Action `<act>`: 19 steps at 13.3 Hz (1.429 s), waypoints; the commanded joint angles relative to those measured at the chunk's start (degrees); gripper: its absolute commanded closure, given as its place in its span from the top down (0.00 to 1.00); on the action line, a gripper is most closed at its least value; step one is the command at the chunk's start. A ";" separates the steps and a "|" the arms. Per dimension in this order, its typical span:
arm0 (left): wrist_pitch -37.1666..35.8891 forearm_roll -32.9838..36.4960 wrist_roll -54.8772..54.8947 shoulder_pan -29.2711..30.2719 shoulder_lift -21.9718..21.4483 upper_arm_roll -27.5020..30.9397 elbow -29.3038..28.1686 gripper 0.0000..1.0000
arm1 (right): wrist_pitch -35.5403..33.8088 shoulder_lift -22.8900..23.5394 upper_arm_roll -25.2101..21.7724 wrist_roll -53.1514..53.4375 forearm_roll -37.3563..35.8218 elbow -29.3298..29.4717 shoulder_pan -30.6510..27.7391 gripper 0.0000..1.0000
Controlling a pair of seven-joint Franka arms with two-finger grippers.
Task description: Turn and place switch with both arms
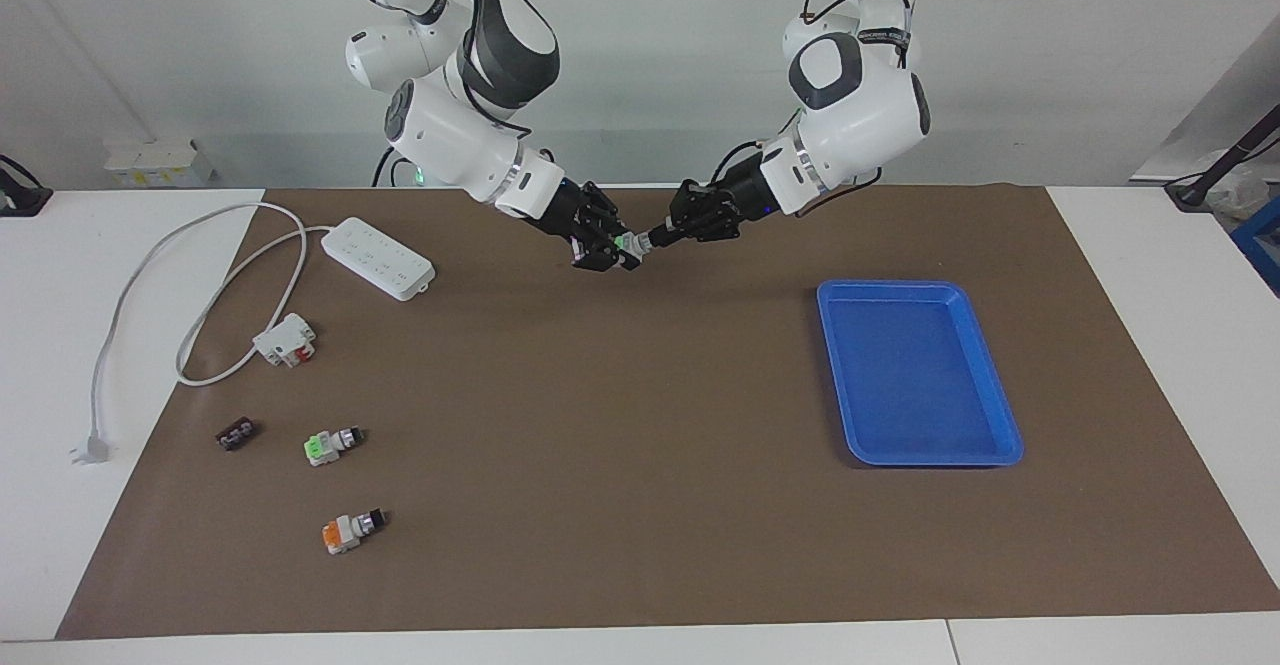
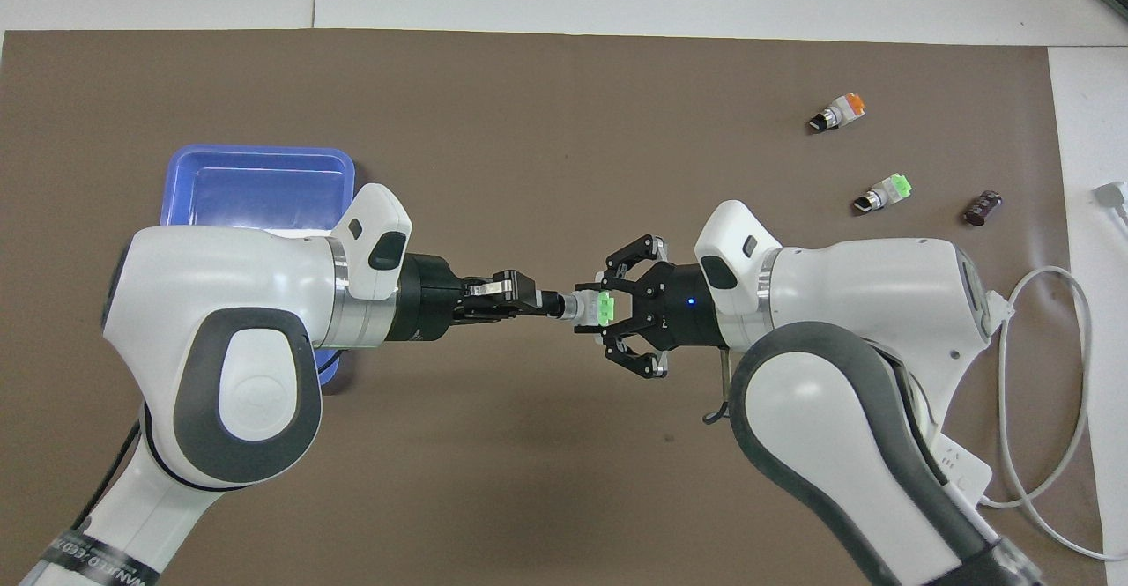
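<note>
Overhead view shows a mid-air handover above the tabletop (image 2: 564, 172): the left gripper (image 2: 539, 300) pinches the switch (image 2: 589, 307) by its knob, the right gripper (image 2: 617, 317) spread around its green end. Next, probably carry it to the blue tray (image 2: 264, 163).

A white table (image 1: 1150, 275) carries a brown mat (image 1: 620, 445). On the mat lie a blue tray (image 1: 1003, 425) toward the left arm's end, and toward the right arm's end a white power strip (image 1: 378, 257), a white-and-red block (image 1: 285, 339), a small dark piece (image 1: 236, 434), a green-ended switch (image 1: 332, 444) and an orange-ended switch (image 1: 353, 530).
</note>
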 commanded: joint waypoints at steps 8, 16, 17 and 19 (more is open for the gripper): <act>3.95 6.27 23.57 -0.24 0.45 0.49 -0.62 0.00 | -1.04 -1.42 0.64 1.02 0.30 -1.25 0.65 0.00; 4.13 8.47 28.95 0.03 0.89 0.58 -0.18 0.00 | -1.04 -1.42 0.64 1.02 0.21 -1.25 0.65 0.00; 4.04 8.47 28.87 0.03 0.89 0.58 -0.18 0.00 | -1.04 -1.42 0.64 1.02 0.21 -1.25 0.65 0.00; 4.04 8.47 28.60 0.03 0.89 0.58 -0.18 0.00 | -1.04 -1.42 0.64 1.02 -0.31 -1.25 0.57 0.00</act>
